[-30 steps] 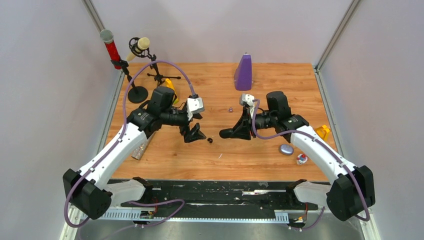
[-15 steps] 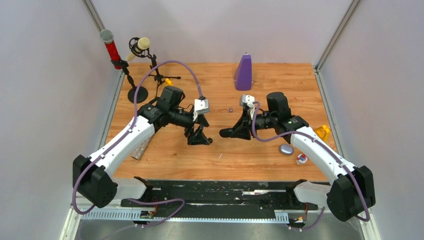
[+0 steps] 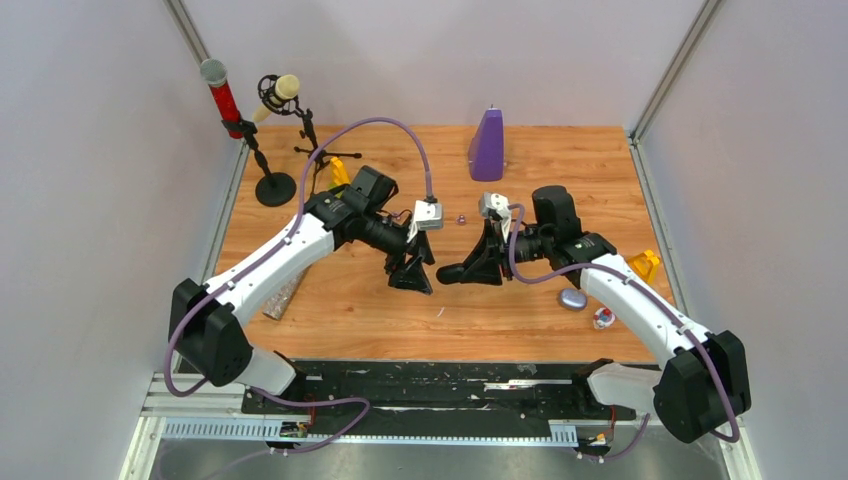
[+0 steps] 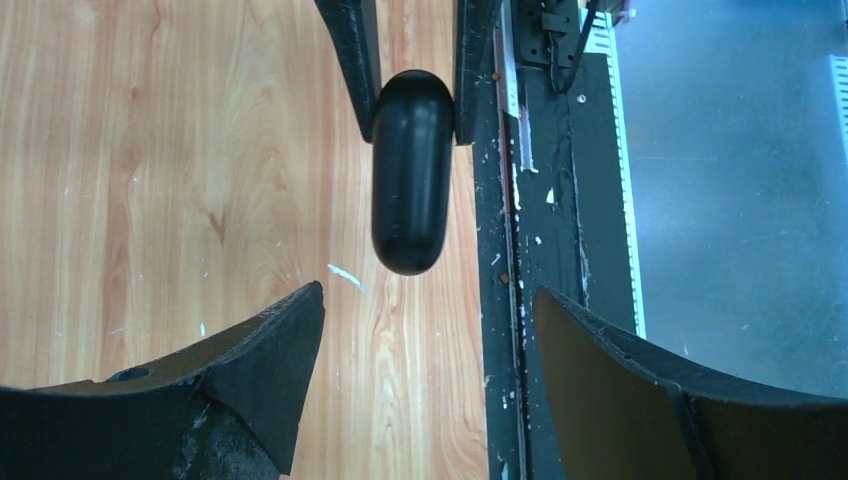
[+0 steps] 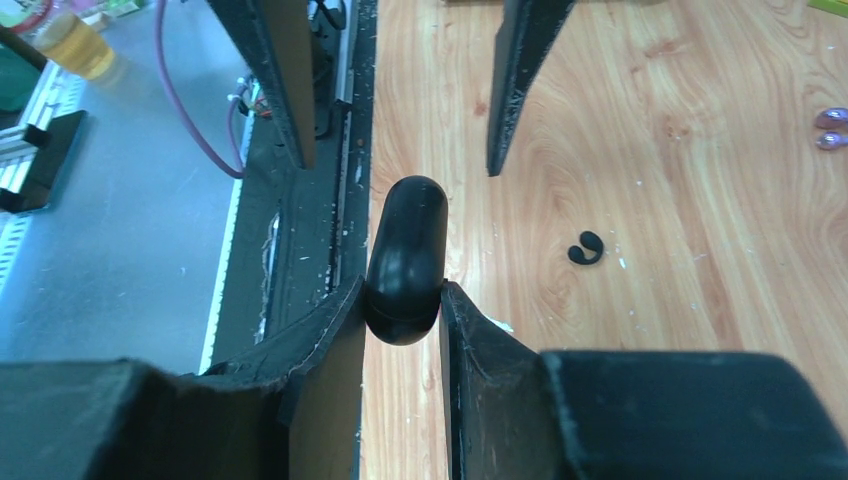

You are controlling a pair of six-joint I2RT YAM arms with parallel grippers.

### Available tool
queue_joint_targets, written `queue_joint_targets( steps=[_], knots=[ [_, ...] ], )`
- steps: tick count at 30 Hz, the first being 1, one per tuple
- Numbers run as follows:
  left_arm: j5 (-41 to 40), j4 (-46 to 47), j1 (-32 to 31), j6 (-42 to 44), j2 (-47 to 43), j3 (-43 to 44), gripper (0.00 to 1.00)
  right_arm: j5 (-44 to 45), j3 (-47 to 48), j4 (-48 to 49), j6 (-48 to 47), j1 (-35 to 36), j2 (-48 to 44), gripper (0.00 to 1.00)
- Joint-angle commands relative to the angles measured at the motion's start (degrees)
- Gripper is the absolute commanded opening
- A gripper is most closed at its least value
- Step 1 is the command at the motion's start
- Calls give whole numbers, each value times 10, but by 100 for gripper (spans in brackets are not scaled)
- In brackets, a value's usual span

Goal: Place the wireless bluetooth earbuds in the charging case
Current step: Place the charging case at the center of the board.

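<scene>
Swung rightward since the earlier frame, our left gripper point(image 3: 412, 277) faces the black charging case point(image 3: 447, 271), jaws spread and grasping nothing. Our right gripper point(image 5: 402, 297) clamps that case level. Only the right wrist view shows us a black earbud point(image 5: 585, 248) lying beside the case, with purple earbuds point(image 5: 830, 128) farther from it.

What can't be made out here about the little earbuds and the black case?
Top view: black earbuds not visible, apparently under the left gripper; only the right wrist view shows them.
Right wrist view: purple earbuds sit at the frame's edge; from above, mere specks.
Left wrist view: black case shows no lid seam; the right gripper covers its rear.
Top view: small red-and-white thing too small to identify.
</scene>
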Motion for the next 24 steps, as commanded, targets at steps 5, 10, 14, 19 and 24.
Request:
queue_joint_targets(
  steps=[5, 10, 14, 19, 24],
  knots=[
    [10, -23, -16, 22, 4, 32, 83, -63, 19, 25, 33, 4, 5, 0],
    [-11, -5, -17, -5, 13, 28, 82, 29, 6, 36, -10, 16, -9, 0],
    [10, 12, 2, -26, 25, 11, 97, 110, -13, 43, -104, 37, -55, 0],
    [48, -1, 19, -31, 51, 15, 100, 127, -45, 49, -212, 56, -107, 0],
    [-4, 32, 30, -75, 43, 4, 100, 298, -71, 33, -313, 85, -114, 0]
  ],
)
